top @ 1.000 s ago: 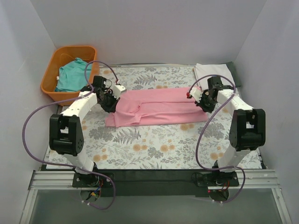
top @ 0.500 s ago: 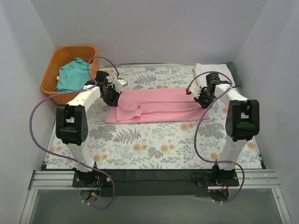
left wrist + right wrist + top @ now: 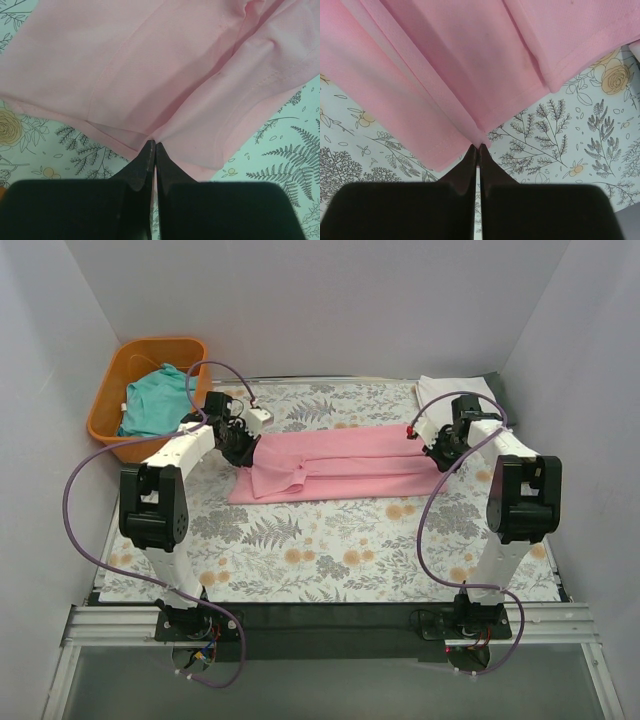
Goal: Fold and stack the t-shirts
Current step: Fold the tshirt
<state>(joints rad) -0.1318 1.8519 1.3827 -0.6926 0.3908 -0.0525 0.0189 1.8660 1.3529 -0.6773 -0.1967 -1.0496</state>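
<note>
A pink t-shirt (image 3: 340, 465) is seen from the overhead view, laid out as a long band across the floral-covered table (image 3: 330, 550) and stretched between the two pincers. The left pincer (image 3: 243, 447) is set at the shirt's left end and the right pincer (image 3: 437, 445) at its right end. Only this view shows what lies around them. A teal t-shirt (image 3: 155, 400) is heaped in an orange basket (image 3: 100, 415) to the left of and beyond the left pincer. A folded white t-shirt (image 3: 455, 392) is placed just behind the right pincer, at the table's far right corner. The grip itself is shown only by the wrist views. In the left wrist view, the black fingers (image 3: 140, 170) are pressed together with an edge of pink cloth pinched at their tips. Layered folds and a stitched hem are spread ahead of the pincer, and printed ferns are seen to either side. In the right wrist view, the fingers (image 3: 465, 170) are likewise closed on a pink corner, with hemmed layers fanned out ahead and to the left and bare flowered table to the right. Both arms are reached forward with elbows raised and bent, forearms angled inward toward the shirt and wrists tipped down to the cloth.
</note>
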